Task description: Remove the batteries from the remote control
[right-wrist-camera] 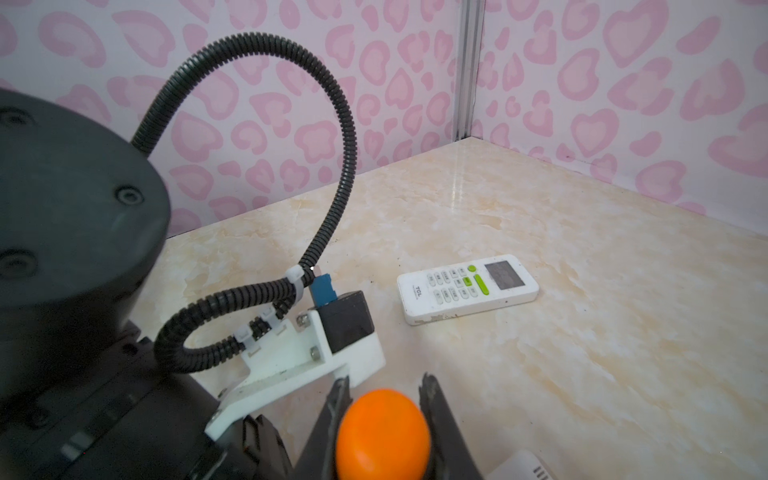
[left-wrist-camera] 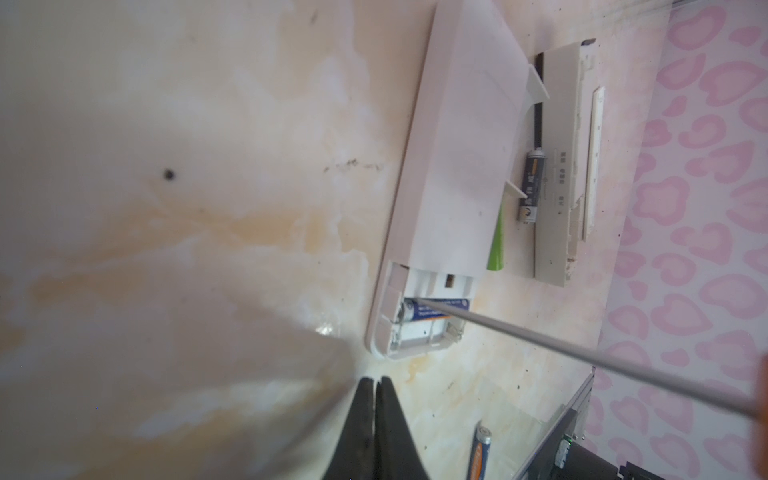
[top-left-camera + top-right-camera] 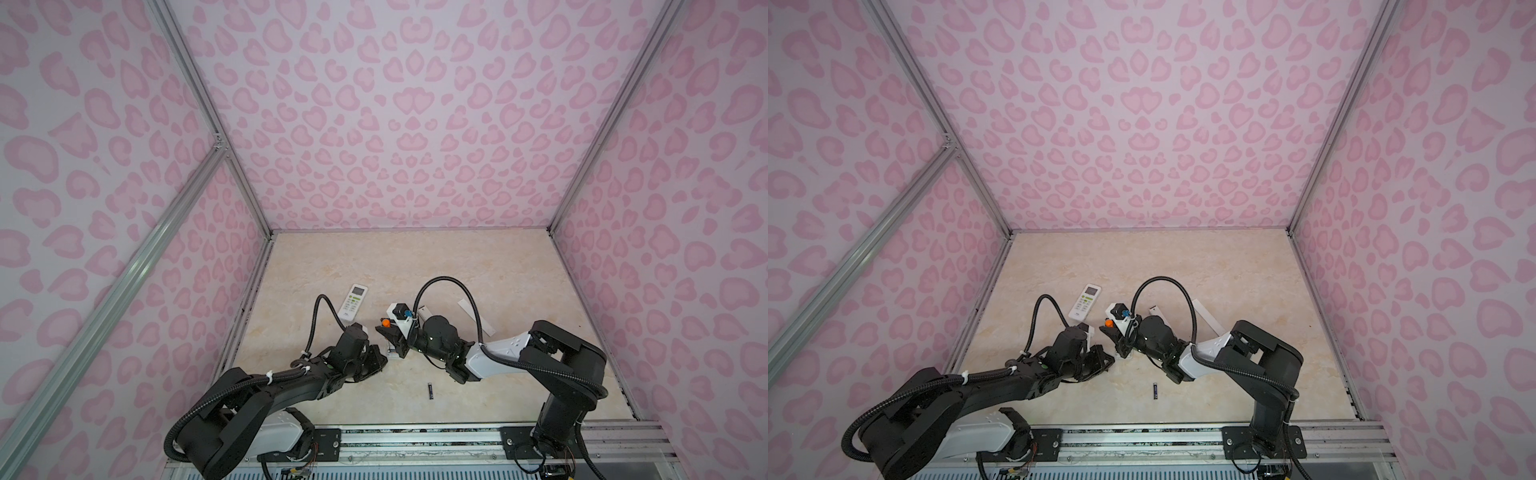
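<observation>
right claw [image 1: 384, 386] clamped the screwdriver [image 1: 382, 436], tip at a battery [image 2: 432, 309] in the remote [image 2: 449, 166]; left claw [image 2: 376, 384] sat together, empty.

Walls [image 3: 411, 104]: pale lilac with pink heart-like blotches. Counter [image 3: 415, 257]: cream, veined amber. Remote [image 1: 467, 286]: white, lime buttons, grey screen. Screwdriver [image 1: 382, 432]: orange knob. A blue-and-orange battery [image 2: 432, 311], a black battery [image 2: 531, 187], a lime battery [image 2: 496, 245].
</observation>
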`<state>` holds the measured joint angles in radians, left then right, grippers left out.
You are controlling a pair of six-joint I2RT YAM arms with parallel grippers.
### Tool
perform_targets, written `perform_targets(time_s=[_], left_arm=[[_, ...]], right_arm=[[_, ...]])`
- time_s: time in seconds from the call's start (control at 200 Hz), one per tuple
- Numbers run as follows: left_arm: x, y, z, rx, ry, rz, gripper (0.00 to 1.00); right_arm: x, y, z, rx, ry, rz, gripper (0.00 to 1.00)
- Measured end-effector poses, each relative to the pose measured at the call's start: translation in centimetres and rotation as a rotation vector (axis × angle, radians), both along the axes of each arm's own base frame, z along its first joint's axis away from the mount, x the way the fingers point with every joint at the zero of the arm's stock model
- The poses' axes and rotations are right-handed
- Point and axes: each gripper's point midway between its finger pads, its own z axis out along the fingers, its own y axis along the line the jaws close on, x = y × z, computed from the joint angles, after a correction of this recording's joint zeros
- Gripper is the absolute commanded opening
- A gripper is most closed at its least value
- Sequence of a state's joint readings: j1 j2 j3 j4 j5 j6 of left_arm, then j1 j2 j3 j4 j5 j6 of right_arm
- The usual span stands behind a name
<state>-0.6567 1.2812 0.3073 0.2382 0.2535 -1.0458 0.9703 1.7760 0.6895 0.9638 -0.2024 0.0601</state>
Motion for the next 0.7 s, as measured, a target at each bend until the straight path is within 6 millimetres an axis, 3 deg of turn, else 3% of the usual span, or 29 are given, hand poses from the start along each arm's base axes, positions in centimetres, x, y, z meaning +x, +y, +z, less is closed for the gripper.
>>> perform_targets(time_s=[0.295,0.7], left_arm=[[0.0,0.0,0.0,-0.001,0.000,-0.001,0.09],[-0.5,-1.2,0.9,-0.024,-0.018,-0.045,0.10]], right_arm=[[-0.4,-0.2,0.0,-0.051,-0.043,0.003,0.00],[1.0,0.0,-0.1,-0.093,0.056,-0.056,0.00]])
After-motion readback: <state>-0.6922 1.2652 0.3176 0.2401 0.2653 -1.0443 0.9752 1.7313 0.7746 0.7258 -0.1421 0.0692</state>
